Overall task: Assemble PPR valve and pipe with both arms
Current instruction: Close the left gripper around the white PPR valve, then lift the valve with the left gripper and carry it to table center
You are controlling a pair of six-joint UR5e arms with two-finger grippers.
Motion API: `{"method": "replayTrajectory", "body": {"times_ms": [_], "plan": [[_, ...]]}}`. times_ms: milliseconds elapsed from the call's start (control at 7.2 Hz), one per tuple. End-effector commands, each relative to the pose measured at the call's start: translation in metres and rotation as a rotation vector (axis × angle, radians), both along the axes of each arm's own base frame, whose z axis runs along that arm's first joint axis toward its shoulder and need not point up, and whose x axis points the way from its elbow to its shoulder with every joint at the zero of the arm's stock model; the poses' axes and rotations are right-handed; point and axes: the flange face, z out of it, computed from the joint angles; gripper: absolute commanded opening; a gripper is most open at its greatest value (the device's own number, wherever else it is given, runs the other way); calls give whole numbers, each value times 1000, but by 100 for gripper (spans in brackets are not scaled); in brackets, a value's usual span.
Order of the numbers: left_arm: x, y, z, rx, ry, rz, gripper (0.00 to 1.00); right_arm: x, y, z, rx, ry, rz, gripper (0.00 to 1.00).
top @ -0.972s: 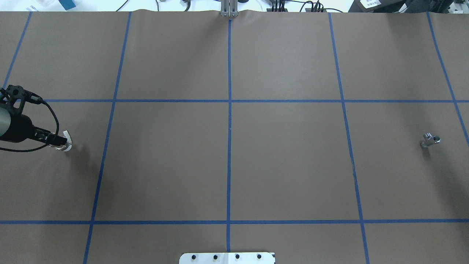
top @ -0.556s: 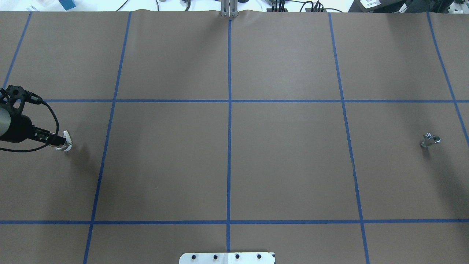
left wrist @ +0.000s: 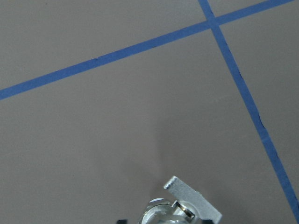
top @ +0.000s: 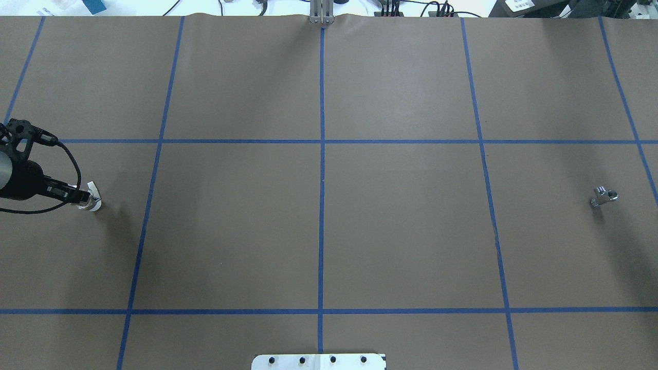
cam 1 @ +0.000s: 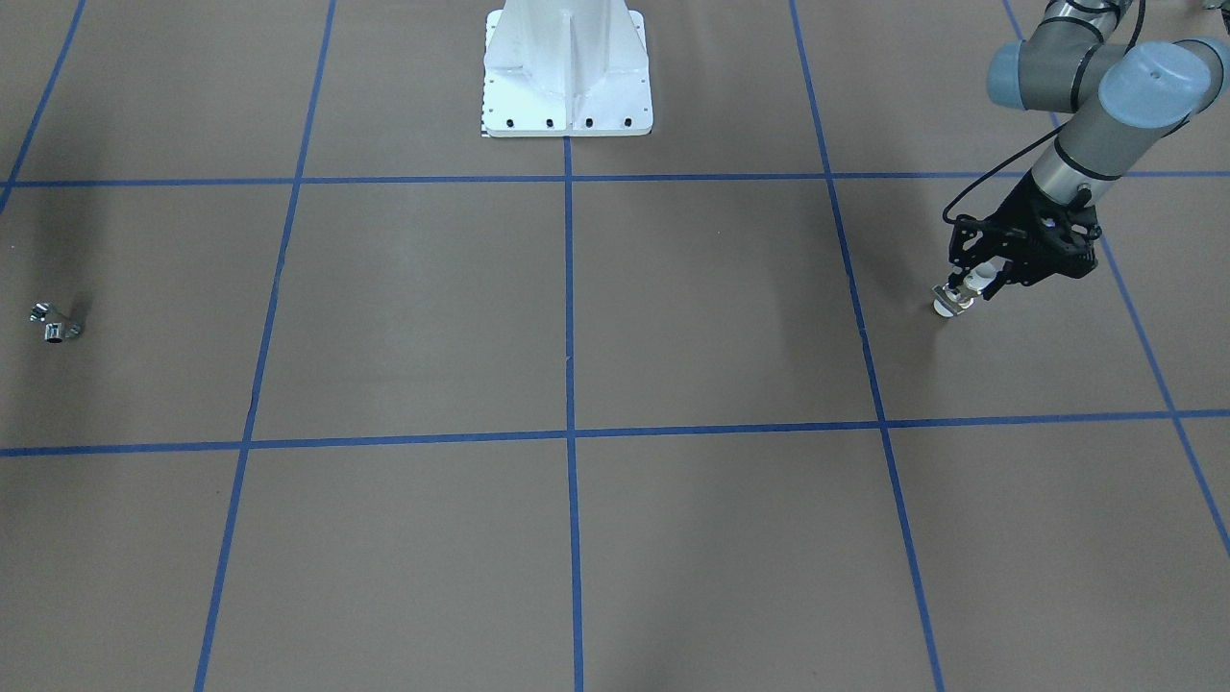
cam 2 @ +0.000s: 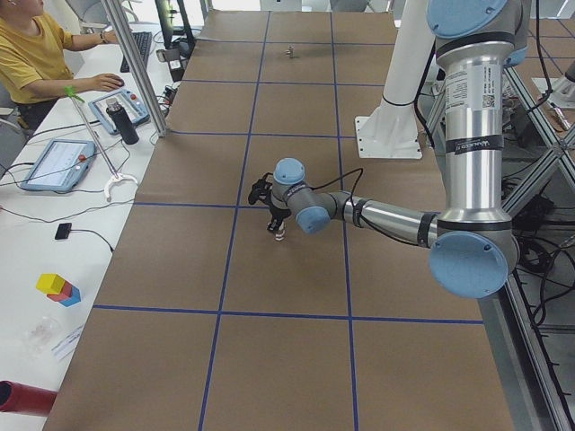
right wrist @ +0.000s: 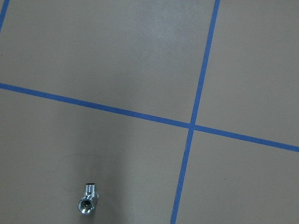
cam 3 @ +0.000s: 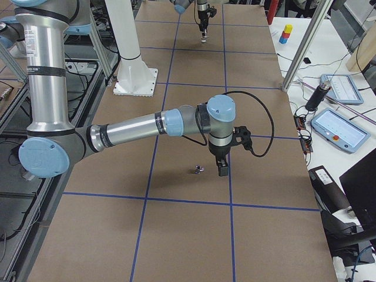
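Left arm: the left arm (cam 1: 1086,144) reaches down to the counter's (top: 401,231) far left side, in the middle row of squares.
Left tool: the left tool (cam 1: 966,291) points steeply down, its black fingers pressed in on the PPR valve (cam 1: 951,302).
PPR valve: it sits at the tips of the left tool, one white ring end toward the counter. I cannot tell whether it touches the brown surface.
Lever: in the left wrist view the flat grey lever (left wrist: 191,198) sticks out from the valve's metal middle, at the bottom edge of the view.
Right arm: the right arm (cam 3: 135,129) stretches high over the counter's right side.
Right tool: the right tool (cam 3: 222,170) hangs well above the pipe (top: 603,197), apart from it. Only the side view shows it, so I cannot tell whether it is spread or pressed together.
Pipe: it lies alone on the counter at the far right of the middle row, well apart from the valve. In the right wrist view one round open end faces the camera.
Markings: blue tape lines (top: 322,231) divide the brown counter into squares.
Base: a white bolted pedestal (cam 1: 567,67) stands at the robot's edge on the centre line.
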Motion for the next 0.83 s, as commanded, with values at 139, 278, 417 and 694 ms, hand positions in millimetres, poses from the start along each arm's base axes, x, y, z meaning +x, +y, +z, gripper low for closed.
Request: {"method": "replayTrajectory", "body": {"times_ms": [139, 278, 417, 694], "plan": [[14, -21, -68, -31, -18, -12, 0, 0, 0, 0, 0, 0, -1, 100], [29, -38, -101, -53, -3, -38, 0, 0, 0, 0, 0, -1, -1, 100], [48, -55, -139, -83, 5, -60, 0, 0, 0, 1, -2, -1, -1, 100], [132, -59, -222, -104, -49, -57, 0, -3, 1, 5, -11, -3, -6, 100]]}}
